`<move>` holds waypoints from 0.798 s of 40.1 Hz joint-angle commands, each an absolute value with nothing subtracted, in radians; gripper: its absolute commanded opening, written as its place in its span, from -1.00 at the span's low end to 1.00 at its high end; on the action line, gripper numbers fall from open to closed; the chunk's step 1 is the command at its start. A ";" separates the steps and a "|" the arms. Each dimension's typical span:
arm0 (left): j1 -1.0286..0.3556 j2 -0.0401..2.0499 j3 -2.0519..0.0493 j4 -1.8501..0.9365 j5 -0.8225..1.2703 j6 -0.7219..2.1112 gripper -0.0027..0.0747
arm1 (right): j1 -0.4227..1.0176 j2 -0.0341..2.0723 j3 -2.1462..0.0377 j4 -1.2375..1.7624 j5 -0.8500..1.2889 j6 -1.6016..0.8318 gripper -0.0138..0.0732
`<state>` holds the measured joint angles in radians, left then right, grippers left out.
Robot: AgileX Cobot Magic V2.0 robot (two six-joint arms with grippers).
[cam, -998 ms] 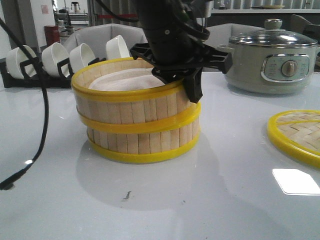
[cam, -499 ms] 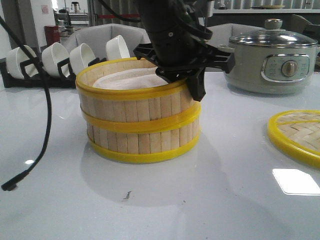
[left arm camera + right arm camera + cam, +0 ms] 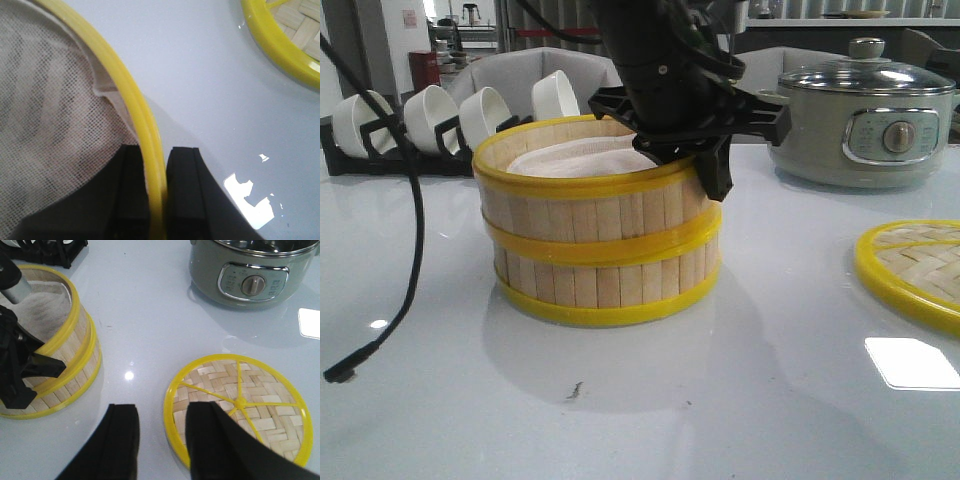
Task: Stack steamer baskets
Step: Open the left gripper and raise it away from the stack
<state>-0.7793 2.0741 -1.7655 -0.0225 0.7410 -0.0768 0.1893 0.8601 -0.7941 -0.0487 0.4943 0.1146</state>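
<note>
the upper steamer basket (image 3: pixel 582 190) sits slightly tilted on the lower steamer basket (image 3: pixel 610 285) on the white bench (image 3: pixel 750 400). the left claw (image 3: pixel 156 192) is clamped on the upper basket's yellow rim. the right claw (image 3: pixel 161 440) hangs apart above the bench beside the woven lid (image 3: pixel 240 407).

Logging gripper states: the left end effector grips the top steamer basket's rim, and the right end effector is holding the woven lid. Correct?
Not quite. The right end effector holds nothing; the right wrist view shows it open above the table, beside the woven lid. The left end effector does grip the top steamer basket's rim.
</note>
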 commanded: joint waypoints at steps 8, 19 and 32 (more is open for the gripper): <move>-0.785 2.021 -1.796 -0.014 0.649 -0.075 0.00 | 0.184 0.855 -0.832 -0.065 0.428 0.112 0.13; -0.785 2.021 -1.831 0.048 0.700 -0.075 0.07 | 0.184 0.855 -0.832 -0.065 0.428 0.112 0.13; -0.785 2.019 -1.930 0.099 0.792 -0.077 0.07 | 0.184 0.879 -0.832 -0.065 0.428 0.112 0.13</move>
<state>-0.7793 2.0856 -1.8797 0.0870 0.8099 -0.0748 0.1893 0.8723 -0.7941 -0.0487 0.4943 0.1146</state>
